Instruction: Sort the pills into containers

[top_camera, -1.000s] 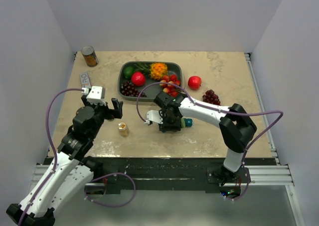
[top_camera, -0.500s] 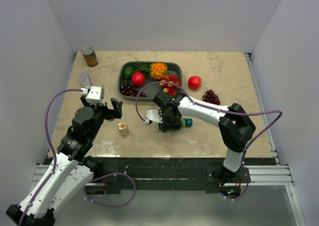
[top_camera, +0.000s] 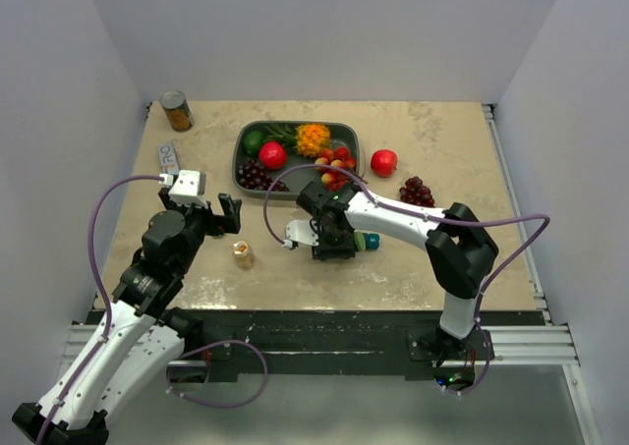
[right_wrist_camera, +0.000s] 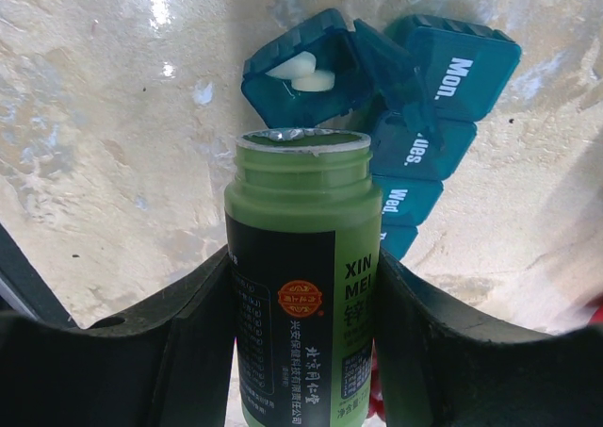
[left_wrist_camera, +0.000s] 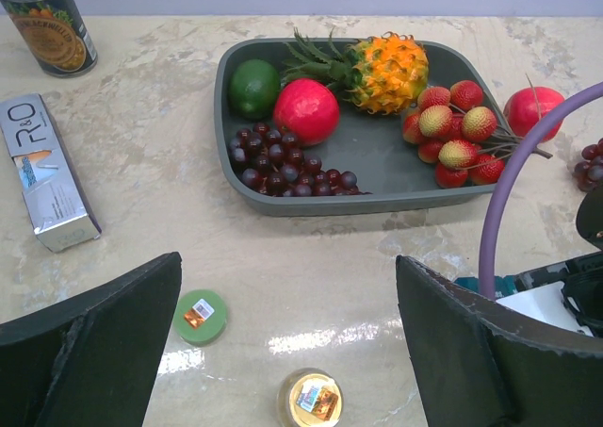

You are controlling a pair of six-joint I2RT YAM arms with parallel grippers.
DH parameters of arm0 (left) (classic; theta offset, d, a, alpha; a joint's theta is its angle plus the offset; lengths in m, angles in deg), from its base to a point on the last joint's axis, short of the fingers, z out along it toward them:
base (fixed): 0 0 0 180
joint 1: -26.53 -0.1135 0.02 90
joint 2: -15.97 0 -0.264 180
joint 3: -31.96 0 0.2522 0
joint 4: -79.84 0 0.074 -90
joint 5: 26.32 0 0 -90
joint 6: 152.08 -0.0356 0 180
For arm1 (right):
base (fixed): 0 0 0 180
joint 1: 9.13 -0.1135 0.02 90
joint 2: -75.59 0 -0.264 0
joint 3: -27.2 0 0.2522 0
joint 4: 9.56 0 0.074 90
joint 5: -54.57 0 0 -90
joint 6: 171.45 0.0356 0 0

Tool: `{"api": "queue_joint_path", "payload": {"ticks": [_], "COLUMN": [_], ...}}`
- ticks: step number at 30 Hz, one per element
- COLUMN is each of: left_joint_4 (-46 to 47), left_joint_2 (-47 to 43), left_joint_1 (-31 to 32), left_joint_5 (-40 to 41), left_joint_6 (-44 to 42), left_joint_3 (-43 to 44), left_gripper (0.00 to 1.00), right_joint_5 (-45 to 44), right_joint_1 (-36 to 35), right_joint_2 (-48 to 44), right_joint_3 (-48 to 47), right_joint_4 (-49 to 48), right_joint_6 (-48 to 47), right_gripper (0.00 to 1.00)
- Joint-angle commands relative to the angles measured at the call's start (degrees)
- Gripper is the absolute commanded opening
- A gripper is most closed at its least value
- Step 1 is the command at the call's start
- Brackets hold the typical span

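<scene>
The right claw [right_wrist_camera: 301, 300] is clamped on a green bottle [right_wrist_camera: 300, 257], one finger pressed to each side of its label, jaws about half apart with the bottle filling the gap. The bottle's uncapped mouth points forward and sits just short of the teal containers [right_wrist_camera: 443, 69], which run in a joined strip ahead of the claw and slightly to its right, marked with day names. The nearest cell [right_wrist_camera: 283, 92] stands open directly ahead of the bottle's rim, with two white pills [right_wrist_camera: 303, 73] lying in it and its lid [right_wrist_camera: 382, 64] tipped back against the next cell. To this claw's left the table [right_wrist_camera: 104, 154] is bare, so there is room on that side; on its right the strip is close. The left claw [left_wrist_camera: 287, 337] hangs well apart from all this, jaws spread as wide as they go and touching nothing. Under its gap lie a green cap [left_wrist_camera: 200, 316] and a small gold-lidded jar [left_wrist_camera: 313, 399]. Ahead of it, bare tabletop runs up to the near wall of a grey tray [left_wrist_camera: 377, 196] of fruit.
</scene>
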Motion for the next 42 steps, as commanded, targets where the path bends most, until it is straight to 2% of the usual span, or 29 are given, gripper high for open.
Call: {"api": "queue_joint_path", "payload": {"ticks": [1, 12, 28, 42], "left_joint_4": [1.2, 1.29, 1.38, 2.08], "left_joint_2": [-0.43, -0.35, 0.09, -0.17], "left_joint_1": [-0.44, -0.44, -0.44, -0.44], "left_joint_5": [0.77, 0.77, 0.42, -0.46], "left_joint_6": [0.47, 0.47, 0.47, 0.39], "left_joint_3": [0.58, 0.49, 0.49, 0.14], "left_gripper": [1.0, 1.0, 1.0, 1.0], "right_joint_5": [-1.23, 1.93, 1.93, 5.62], "right_joint_1": [-0.24, -0.24, -0.06, 1.52], "right_joint_2": [-0.07, -0.95, -2.44, -6.83], "right_joint_3": [-2.47, -2.82, -2.12, -0.71], "right_joint_4": [1.15, 0.97, 1.15, 1.06], "right_joint_6": [-0.15, 0.64, 0.64, 0.37], "right_gripper": [0.0, 0.0, 0.0, 0.0]}}
